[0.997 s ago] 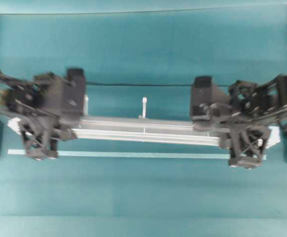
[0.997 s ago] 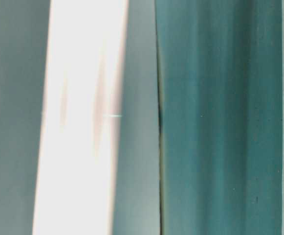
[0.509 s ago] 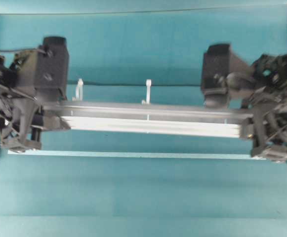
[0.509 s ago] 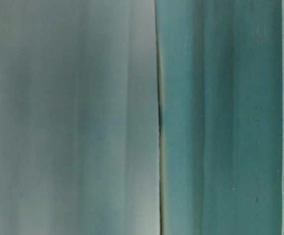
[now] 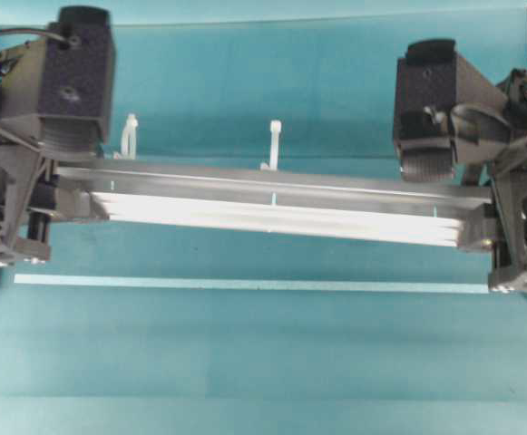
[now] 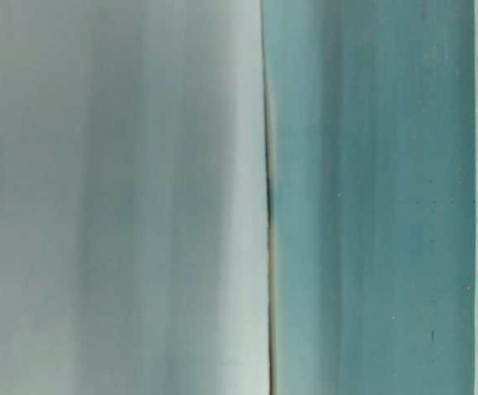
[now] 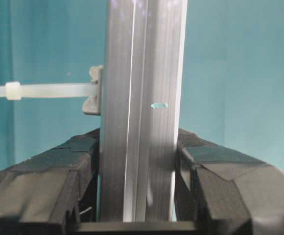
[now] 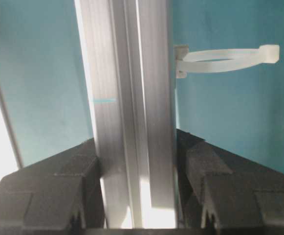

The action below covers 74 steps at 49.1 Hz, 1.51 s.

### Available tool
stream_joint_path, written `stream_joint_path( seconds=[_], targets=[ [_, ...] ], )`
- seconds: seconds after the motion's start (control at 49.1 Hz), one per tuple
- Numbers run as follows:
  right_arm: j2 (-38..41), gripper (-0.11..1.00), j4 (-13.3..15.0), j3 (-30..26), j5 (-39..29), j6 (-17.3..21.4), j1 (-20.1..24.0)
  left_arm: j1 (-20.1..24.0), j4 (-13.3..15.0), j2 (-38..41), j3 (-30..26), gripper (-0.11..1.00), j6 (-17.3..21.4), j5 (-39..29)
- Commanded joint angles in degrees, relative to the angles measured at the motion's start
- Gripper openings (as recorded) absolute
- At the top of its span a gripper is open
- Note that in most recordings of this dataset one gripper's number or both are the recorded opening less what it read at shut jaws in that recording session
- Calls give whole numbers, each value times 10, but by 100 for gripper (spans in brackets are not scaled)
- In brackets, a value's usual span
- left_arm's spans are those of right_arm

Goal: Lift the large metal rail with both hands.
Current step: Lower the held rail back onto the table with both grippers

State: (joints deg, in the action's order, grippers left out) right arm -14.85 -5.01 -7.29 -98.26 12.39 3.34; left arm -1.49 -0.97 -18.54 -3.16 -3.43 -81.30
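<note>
The long grooved aluminium rail (image 5: 272, 207) is silver, with bright white glare along its near face and darker grey on its upper face; lengthwise lines run down it in both wrist views, and small teal marks sit on its surface. The slim plastic pegs (image 5: 273, 143) along its far edge are a pale, milky white. The left claw (image 7: 137, 196) and right claw (image 8: 142, 196) are matt black, their fingers (image 7: 49, 186) showing a fine woven, lattice-like texture. The flat cloth-covered desk (image 5: 263, 362) is solid teal. On it, the thin flat strip (image 5: 245, 285) is a paler, whitish teal.
</note>
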Motion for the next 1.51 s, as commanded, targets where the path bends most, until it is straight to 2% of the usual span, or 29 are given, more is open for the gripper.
stream_joint_path(
  seconds=[0.0,0.326,0.427,0.549,0.793,0.895,1.119,1.485],
  targets=[
    [-8,40,4,-12,6,14,-2,3,-4,-2,-22,36,-4,3],
    [-11,40,12,11,9,7,-3,3,-4,-4,3,36,-5,4],
    [-14,40,18,52,11,-4,-4,6,-4,-5,32,36,-6,5],
    [-22,40,33,118,43,-14,-6,29,-4,-18,93,36,-10,25],
    [-53,40,39,250,160,-34,-15,39,-4,-33,217,36,-6,136],
    [-59,40,40,287,192,-43,-15,40,-4,-29,265,36,-4,178],
    [-43,40,68,352,233,-78,-16,46,-4,-21,339,36,1,254],
    [17,40,69,411,375,-108,-18,48,-4,-6,440,36,2,382]
  ],
)
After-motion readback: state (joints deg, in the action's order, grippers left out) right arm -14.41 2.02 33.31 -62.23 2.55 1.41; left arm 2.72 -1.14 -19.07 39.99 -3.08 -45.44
